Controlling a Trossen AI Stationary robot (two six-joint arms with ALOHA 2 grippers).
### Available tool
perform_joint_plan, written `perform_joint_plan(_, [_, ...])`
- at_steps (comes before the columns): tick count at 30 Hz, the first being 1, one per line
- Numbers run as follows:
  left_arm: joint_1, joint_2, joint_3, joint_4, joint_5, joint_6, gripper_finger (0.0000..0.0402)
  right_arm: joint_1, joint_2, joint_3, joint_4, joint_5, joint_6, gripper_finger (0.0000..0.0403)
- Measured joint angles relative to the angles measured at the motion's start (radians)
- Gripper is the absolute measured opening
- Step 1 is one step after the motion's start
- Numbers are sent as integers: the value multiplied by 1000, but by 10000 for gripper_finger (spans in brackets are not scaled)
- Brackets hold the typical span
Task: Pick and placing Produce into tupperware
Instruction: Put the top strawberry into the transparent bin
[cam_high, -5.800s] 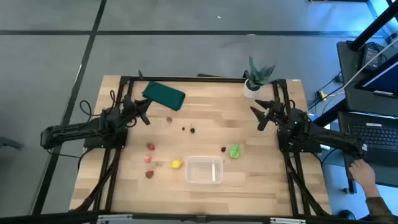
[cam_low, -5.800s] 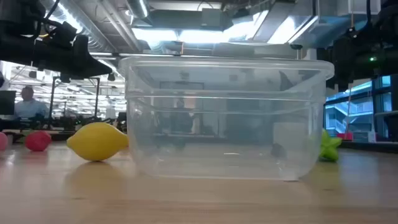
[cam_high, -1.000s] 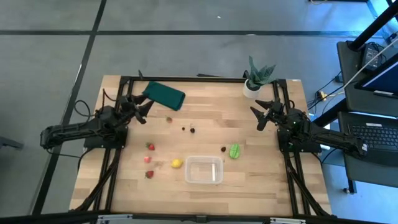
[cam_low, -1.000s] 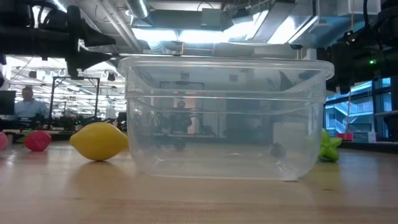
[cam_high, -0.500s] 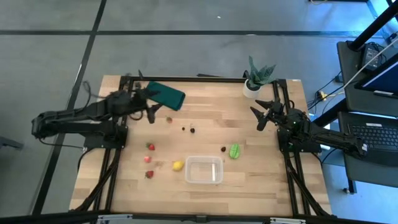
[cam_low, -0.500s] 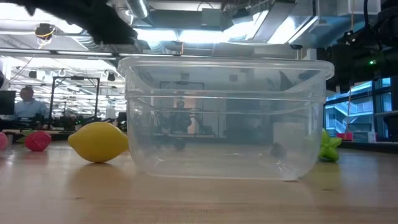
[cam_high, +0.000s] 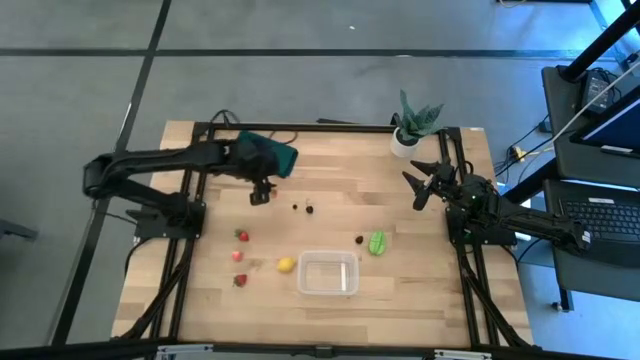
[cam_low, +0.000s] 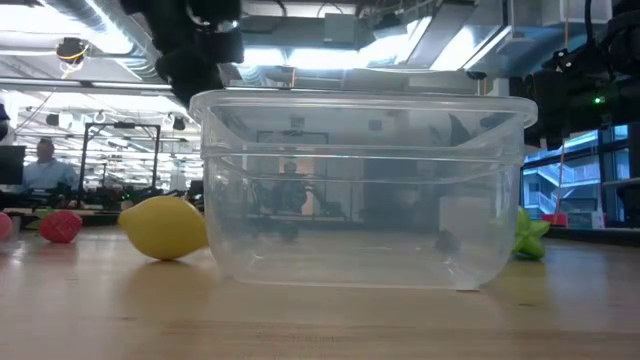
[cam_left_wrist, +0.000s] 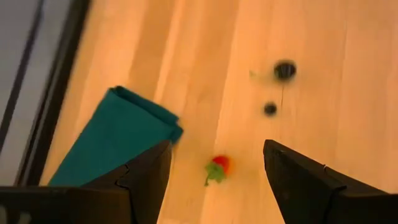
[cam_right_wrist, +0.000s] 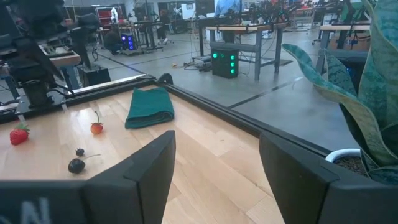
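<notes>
The left arm has swung out from its corner and the left tool (cam_high: 261, 192) now hangs over the wooden surface (cam_high: 420, 300) by the folded green cloth (cam_high: 268, 152), its fingers spread wide and gripping nothing. Right beneath them lies a small red strawberry (cam_left_wrist: 219, 165) with a green stalk, untouched, with two dark round berries (cam_left_wrist: 285, 70) a little farther on. The lemon (cam_low: 165, 227) sits a touch closer to the tub (cam_high: 327, 273) than a moment ago, smooth and yellow with pointed ends. That tub is clear plastic, rectangular with rounded corners, near the front edge. A ridged light green piece (cam_high: 377, 242) lies just beside its far right corner, and more strawberries (cam_high: 241, 236) wait to its left. The right tool (cam_high: 420, 190) has not budged near the potted plant (cam_high: 415, 122), fingers apart and empty.
</notes>
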Motion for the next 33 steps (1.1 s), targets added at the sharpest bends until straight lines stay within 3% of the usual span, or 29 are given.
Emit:
perform_joint_plan(10, [10,235,160,-203,15,196,247,0,0,0,0,0,6,234])
perform_joint_plan(16, [10,334,160,-198,15,275,247,0,0,0,-1,0,7,234])
perform_joint_plan(33, [18,576,160,-171,41,303,247,0,0,0,-20,0,1,234])
